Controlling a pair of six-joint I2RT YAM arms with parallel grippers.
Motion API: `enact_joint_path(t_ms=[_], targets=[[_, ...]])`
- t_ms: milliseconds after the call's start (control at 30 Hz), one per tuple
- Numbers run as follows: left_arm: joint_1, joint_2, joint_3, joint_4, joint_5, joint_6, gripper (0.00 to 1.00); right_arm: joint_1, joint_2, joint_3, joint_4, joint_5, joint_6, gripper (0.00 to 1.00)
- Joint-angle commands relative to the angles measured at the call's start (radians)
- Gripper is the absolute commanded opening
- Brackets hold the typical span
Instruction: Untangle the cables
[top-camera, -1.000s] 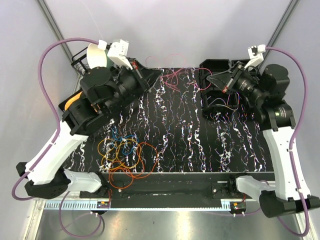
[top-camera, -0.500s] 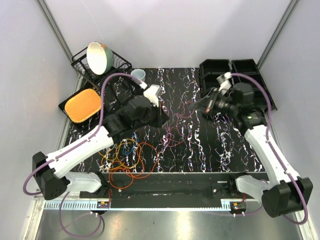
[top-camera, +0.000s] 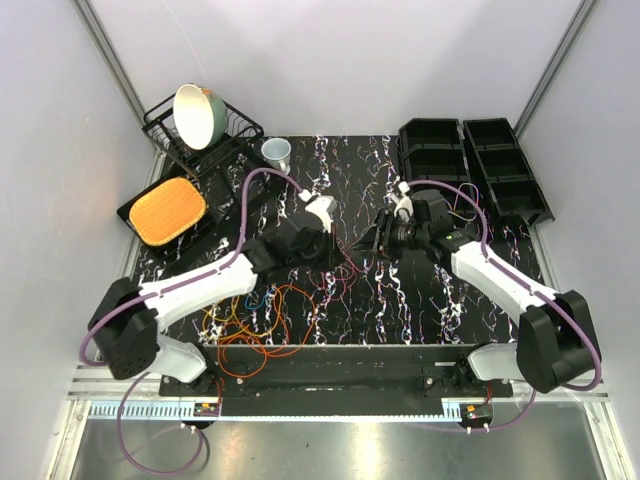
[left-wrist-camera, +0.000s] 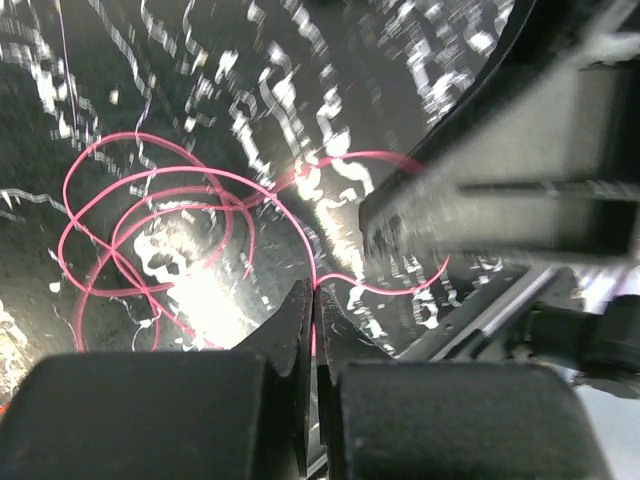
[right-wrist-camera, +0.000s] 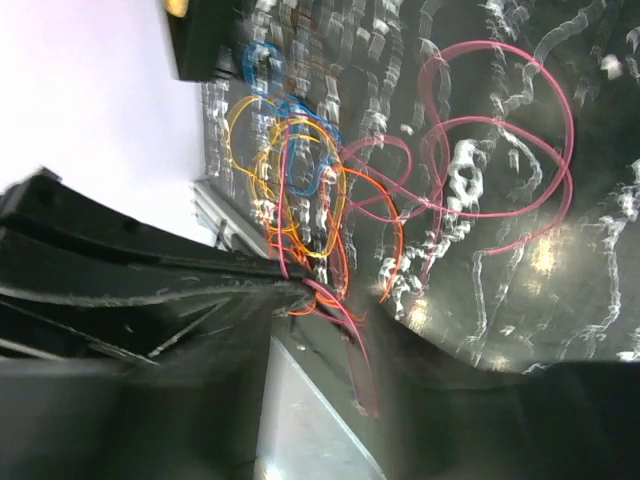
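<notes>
A pink cable (left-wrist-camera: 150, 225) lies in loose loops on the black marbled table (top-camera: 430, 300). My left gripper (left-wrist-camera: 314, 297) is shut on one strand of it, at the table's middle (top-camera: 335, 252). My right gripper (top-camera: 368, 243) faces it from the right, tips close together. In the right wrist view its fingers (right-wrist-camera: 345, 320) stand apart, open, and a pink strand (right-wrist-camera: 350, 320) runs blurred across the gap. The other cables (top-camera: 255, 320), orange, red, yellow and blue, lie tangled at the front left, also seen in the right wrist view (right-wrist-camera: 290, 170).
A dish rack (top-camera: 225, 140) holding a bowl (top-camera: 195, 115) stands at the back left, with a cup (top-camera: 277, 152) beside it and an orange pad on a tray (top-camera: 165, 210). Black bins (top-camera: 470, 165) line the back right.
Both arms have come down from the back of the table to its middle, bringing the pink cable along. The right gripper has gone from shut to open.
</notes>
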Motion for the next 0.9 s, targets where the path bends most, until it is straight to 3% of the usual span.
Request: enact_joint_path(t_ms=[0,100,133,233,267,333,500,667,867], targets=[[0.001,0.077,-0.013,0.107,0.026,-0.018,0.0,0.017,0.01,-0.012,0.018,0.076,-0.026,0.69],[0.004,0.151,0.054,0.06,-0.006,-0.012,0.1,0.017,-0.004,0.018,-0.112,0.206,-0.08,0.79],[0.006,0.166,0.081,0.022,-0.039,-0.016,0.3,0.017,-0.01,0.036,-0.144,0.24,-0.09,0.81],[0.027,0.197,0.154,-0.112,-0.132,-0.033,0.63,0.017,-0.033,0.063,-0.246,0.349,-0.124,0.84],[0.035,0.2,0.167,-0.138,-0.146,-0.039,0.82,0.017,-0.043,0.067,-0.285,0.374,-0.13,0.85],[0.07,0.203,0.202,-0.216,-0.16,-0.05,0.92,0.017,-0.053,0.079,-0.318,0.437,-0.135,0.86],[0.124,0.141,0.247,-0.366,-0.169,-0.047,0.97,0.027,-0.054,0.089,-0.365,0.463,-0.15,0.86],[0.153,-0.04,0.277,-0.505,-0.234,-0.006,0.99,0.139,0.013,0.149,-0.387,0.526,-0.118,0.87],[0.221,-0.244,0.218,-0.696,-0.312,0.08,0.99,0.259,0.171,0.245,-0.378,0.597,-0.048,0.97]])
